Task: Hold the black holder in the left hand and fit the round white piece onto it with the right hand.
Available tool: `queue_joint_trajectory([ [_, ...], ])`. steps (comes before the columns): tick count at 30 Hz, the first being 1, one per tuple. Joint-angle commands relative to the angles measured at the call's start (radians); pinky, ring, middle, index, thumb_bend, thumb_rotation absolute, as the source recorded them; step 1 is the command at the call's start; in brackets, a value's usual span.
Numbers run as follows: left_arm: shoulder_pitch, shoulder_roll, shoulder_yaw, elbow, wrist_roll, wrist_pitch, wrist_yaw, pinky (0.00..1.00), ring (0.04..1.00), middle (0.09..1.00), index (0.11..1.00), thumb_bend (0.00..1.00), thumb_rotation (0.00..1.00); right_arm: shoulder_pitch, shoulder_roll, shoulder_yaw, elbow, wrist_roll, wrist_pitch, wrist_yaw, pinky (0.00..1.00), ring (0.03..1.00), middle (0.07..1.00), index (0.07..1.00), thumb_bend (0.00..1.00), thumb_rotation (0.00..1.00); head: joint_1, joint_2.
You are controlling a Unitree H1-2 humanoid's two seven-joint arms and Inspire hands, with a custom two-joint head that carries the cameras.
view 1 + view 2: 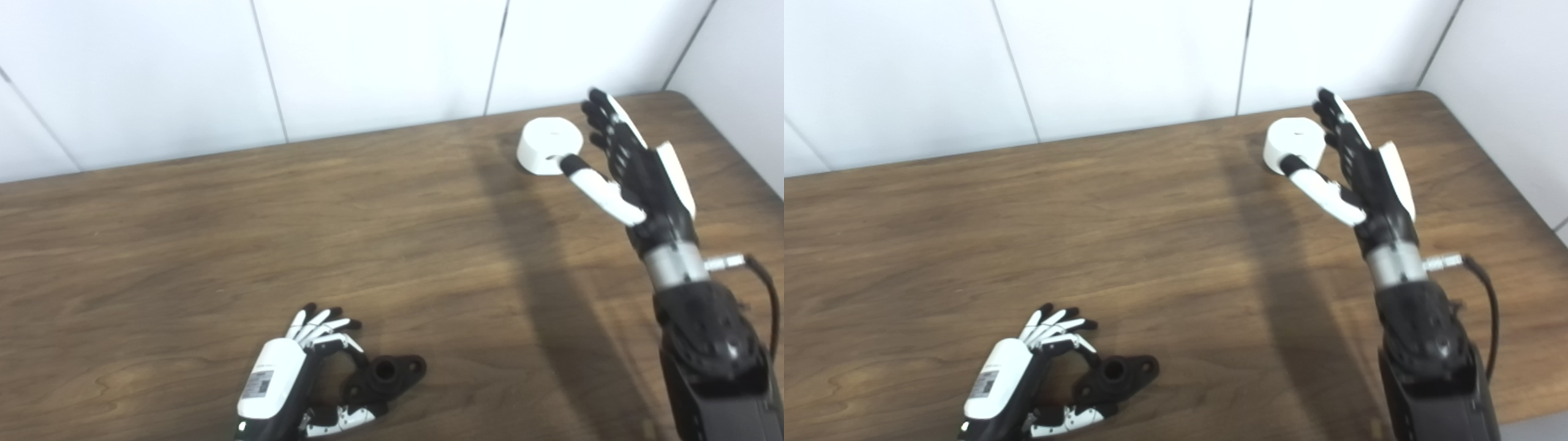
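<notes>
The black holder (386,376) lies flat on the wooden table (257,233) near the front edge; it also shows in the right eye view (1118,375). My left hand (306,370) rests on the table just left of it, fingers spread and curved, thumb beside the holder's near end, partly closed around it. The round white piece (549,146) sits at the far right of the table. My right hand (625,168) is open just right of it, fingers stretched upward, thumb tip at the piece's near side.
A white panelled wall (380,61) runs along the table's far edge. The table's right edge and rounded far corner (692,101) lie close behind my right hand. A cable (762,288) hangs off my right wrist.
</notes>
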Motion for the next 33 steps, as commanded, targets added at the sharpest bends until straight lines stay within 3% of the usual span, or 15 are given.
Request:
queue_joint_trajectory([
  [1, -0.001, 0.022, 0.019, -0.006, -0.012, 0.004, -0.011, 1.0, 0.907, 0.801, 0.487, 0.52, 0.04, -0.054, -0.034, 0.003, 0.003, -0.048, 0.008, 0.009, 0.89, 0.919, 0.933, 0.937, 0.64, 0.57, -0.023, -0.003],
  [4, -0.004, 0.033, 0.033, -0.005, -0.031, -0.004, -0.022, 1.0, 0.908, 0.801, 0.487, 0.52, 0.04, -0.106, -0.07, 0.017, 0.049, -0.098, 0.027, 0.022, 0.89, 0.926, 0.93, 0.929, 0.68, 0.5, -0.064, -0.009],
  [13, 0.004, 0.046, 0.055, 0.001, -0.057, -0.052, -0.021, 0.97, 0.885, 0.79, 0.487, 0.52, 0.04, -0.222, -0.191, 0.061, 0.165, -0.213, 0.093, 0.107, 0.9, 0.937, 0.938, 0.927, 0.75, 0.47, -0.122, -0.029],
  [16, 0.007, 0.044, 0.062, 0.006, -0.056, -0.065, -0.015, 0.98, 0.887, 0.788, 0.487, 0.52, 0.04, -0.258, -0.235, 0.077, 0.205, -0.262, 0.109, 0.148, 0.85, 0.919, 0.921, 0.916, 0.79, 0.44, -0.133, -0.035],
  [24, 0.005, 0.042, 0.07, 0.023, -0.057, -0.077, -0.012, 0.98, 0.885, 0.787, 0.487, 0.51, 0.04, -0.363, -0.322, 0.087, 0.34, -0.37, 0.109, 0.3, 0.86, 0.966, 0.935, 0.877, 0.88, 0.34, -0.141, -0.053],
  [33, 0.005, 0.036, 0.076, 0.04, -0.055, -0.097, 0.002, 0.98, 0.889, 0.788, 0.487, 0.52, 0.04, -0.498, -0.406, 0.144, 0.465, -0.49, 0.11, 0.494, 0.86, 1.0, 0.957, 0.88, 0.93, 0.27, -0.137, -0.063],
])
